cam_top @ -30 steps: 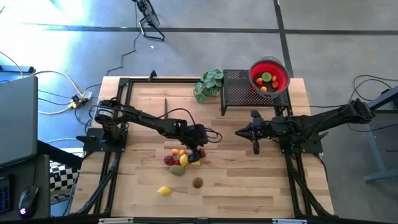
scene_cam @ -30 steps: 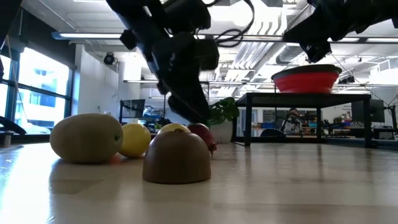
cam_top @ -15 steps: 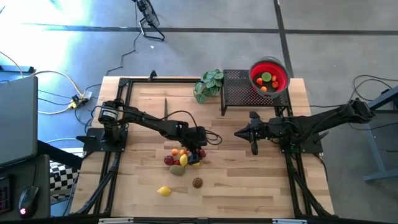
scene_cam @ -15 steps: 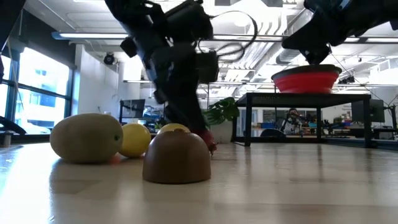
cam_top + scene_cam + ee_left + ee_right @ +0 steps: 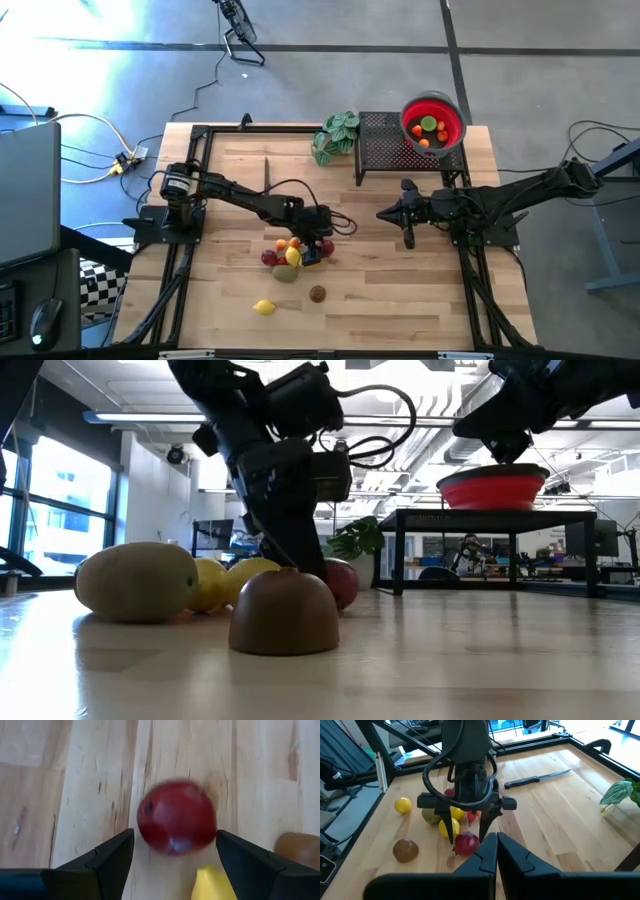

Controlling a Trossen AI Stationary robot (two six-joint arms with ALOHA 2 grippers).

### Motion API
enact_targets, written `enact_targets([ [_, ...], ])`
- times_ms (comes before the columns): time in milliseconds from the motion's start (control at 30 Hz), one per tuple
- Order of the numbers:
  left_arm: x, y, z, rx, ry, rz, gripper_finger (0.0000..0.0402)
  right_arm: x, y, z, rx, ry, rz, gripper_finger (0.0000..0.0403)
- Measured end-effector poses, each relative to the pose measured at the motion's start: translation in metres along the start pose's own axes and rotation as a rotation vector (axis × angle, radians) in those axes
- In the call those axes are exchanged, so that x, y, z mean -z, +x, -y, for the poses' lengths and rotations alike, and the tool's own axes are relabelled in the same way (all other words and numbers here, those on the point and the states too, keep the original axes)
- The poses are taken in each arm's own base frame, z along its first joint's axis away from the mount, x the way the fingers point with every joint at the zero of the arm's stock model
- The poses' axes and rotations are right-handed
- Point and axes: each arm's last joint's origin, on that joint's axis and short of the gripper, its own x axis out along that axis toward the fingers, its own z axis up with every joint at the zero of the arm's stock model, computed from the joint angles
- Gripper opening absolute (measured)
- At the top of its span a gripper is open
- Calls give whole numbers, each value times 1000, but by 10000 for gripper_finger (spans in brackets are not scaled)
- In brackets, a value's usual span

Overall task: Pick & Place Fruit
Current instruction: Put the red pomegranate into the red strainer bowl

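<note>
Several small toy fruits (image 5: 290,257) lie in a cluster on the wooden table, and a lemon (image 5: 264,307) and a brown fruit (image 5: 317,293) lie nearer the front edge. My left gripper (image 5: 320,245) is open and points steeply down at the cluster's right side. Its fingers stand on either side of a red fruit (image 5: 176,817), which rests on the table. My right gripper (image 5: 385,212) waits shut above the table's right half. More fruit lies in the red bowl (image 5: 446,112) on the black rack (image 5: 385,140) at the back. My left gripper straddles the red fruit (image 5: 466,842) from above, slanting down, one finger (image 5: 235,855) close against the fruit's side. I cannot tell whether either finger touches it. The fruit rests on the table.
A leafy plant (image 5: 337,135) stands at the back beside the rack. A knife (image 5: 266,172) lies on the table's far left part. In the low view a green-brown fruit (image 5: 137,582) and the brown fruit (image 5: 284,612) lie nearest the front edge.
My left gripper has tipped and settled a little lower into the cluster, fingers still open. The red fruit has rolled slightly out toward the table's right, and the yellow fruit beside it has shifted a little.
</note>
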Motion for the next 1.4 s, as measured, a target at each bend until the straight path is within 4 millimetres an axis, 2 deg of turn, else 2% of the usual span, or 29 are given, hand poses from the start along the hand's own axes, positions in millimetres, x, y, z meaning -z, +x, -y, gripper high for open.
enact_targets([
  [1167, -5, 0, 0, -28, 17, 55, 274, 0, 0, 0, 0, 0, 0, 4],
  [1400, -3, 10, -3, -27, 17, 53, 274, 0, 0, 0, 0, -1, -2, 4],
])
